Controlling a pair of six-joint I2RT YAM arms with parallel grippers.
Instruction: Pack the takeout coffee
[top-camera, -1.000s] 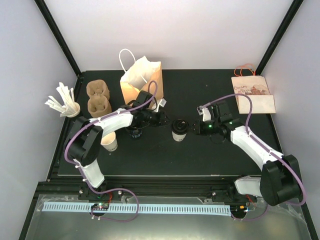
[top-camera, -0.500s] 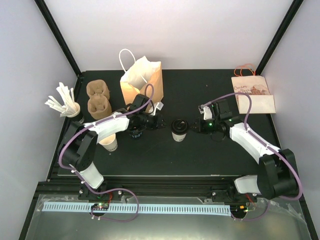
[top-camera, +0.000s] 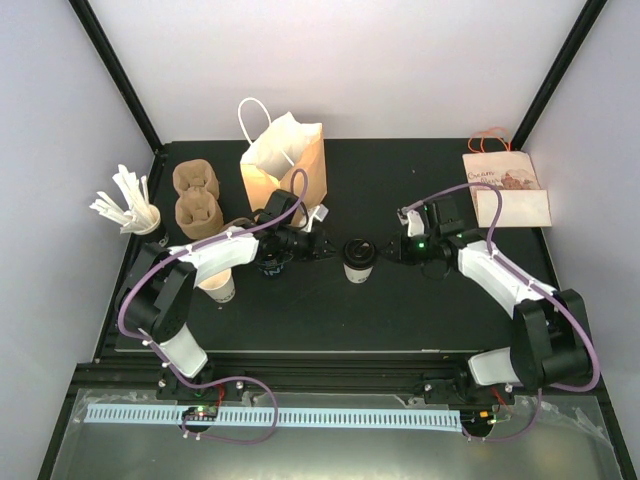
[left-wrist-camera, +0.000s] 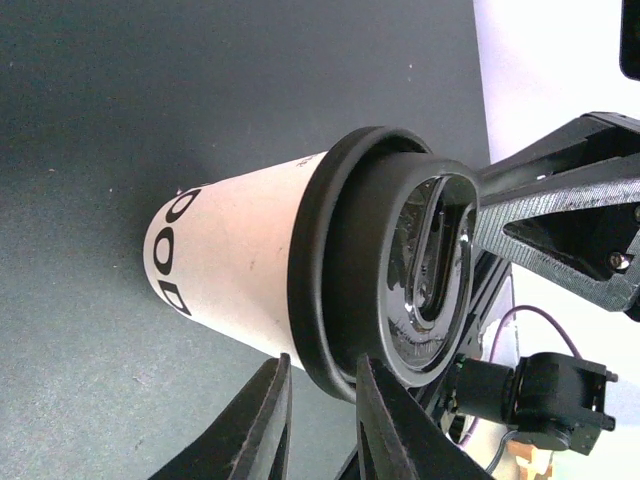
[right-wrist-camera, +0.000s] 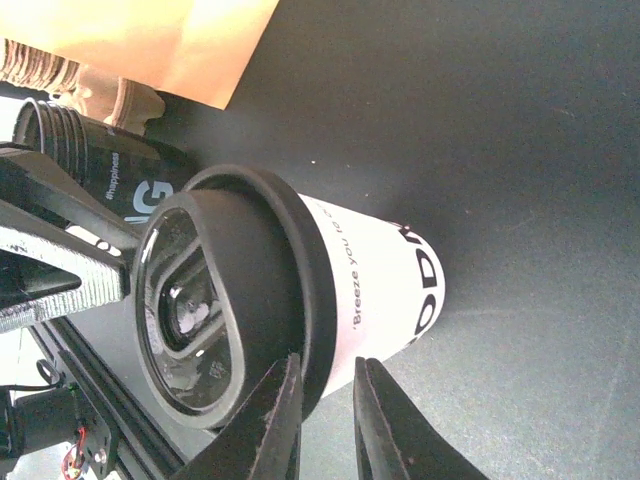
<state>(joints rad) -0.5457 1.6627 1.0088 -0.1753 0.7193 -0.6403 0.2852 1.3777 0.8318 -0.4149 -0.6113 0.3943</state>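
Fingers of the left gripper (top-camera: 320, 246) stand a slit apart just beside the coffee cup (top-camera: 357, 266), which is upright on the table (top-camera: 400, 310), right of the paper bag (top-camera: 285, 165). From the other side the right gripper (top-camera: 389, 252) is equally narrow at the black lid (top-camera: 358, 250); we cannot tell if either one nips it.

Your left arm (top-camera: 215, 250) and right arm (top-camera: 497, 277) have white shells and black joints. A purple cable (top-camera: 468, 190) runs along each. The pincer fingers (left-wrist-camera: 262, 425) are black; a green light (top-camera: 421, 243) shines on the right wrist.
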